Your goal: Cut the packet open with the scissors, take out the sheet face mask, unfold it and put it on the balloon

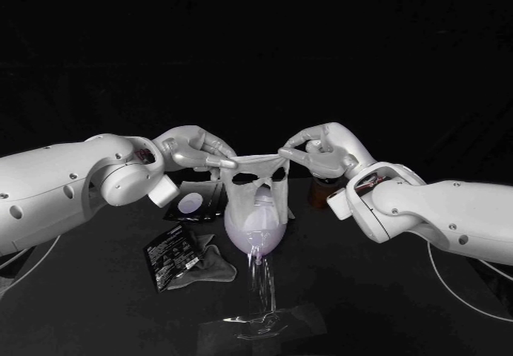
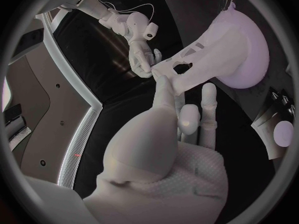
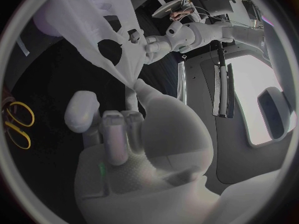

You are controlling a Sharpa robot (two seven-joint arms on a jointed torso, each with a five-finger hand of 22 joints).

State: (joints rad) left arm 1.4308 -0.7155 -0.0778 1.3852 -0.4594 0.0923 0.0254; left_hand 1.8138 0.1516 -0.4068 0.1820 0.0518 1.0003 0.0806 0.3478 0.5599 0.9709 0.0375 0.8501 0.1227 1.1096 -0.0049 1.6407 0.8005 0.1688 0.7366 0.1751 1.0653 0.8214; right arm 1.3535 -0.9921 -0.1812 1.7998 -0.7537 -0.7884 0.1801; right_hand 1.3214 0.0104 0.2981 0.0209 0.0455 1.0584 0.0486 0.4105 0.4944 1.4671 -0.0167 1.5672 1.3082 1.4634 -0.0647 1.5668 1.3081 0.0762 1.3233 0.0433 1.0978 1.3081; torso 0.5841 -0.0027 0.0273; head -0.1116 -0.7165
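I can't see the top of the balloon (image 1: 256,237) because the sheet face mask (image 1: 260,175) hangs over it. My right wrist camera shows the yellow scissors (image 3: 19,124) standing in a brown jar. My left hand (image 1: 198,154) pinches one top corner of the mask. My right hand (image 1: 321,152) pinches the other. The mask is pulled wide between them, with its eye holes near the top and its long side hanging down. The balloon stands on a clear stand (image 1: 256,311). The black packet (image 1: 171,256) lies near it.
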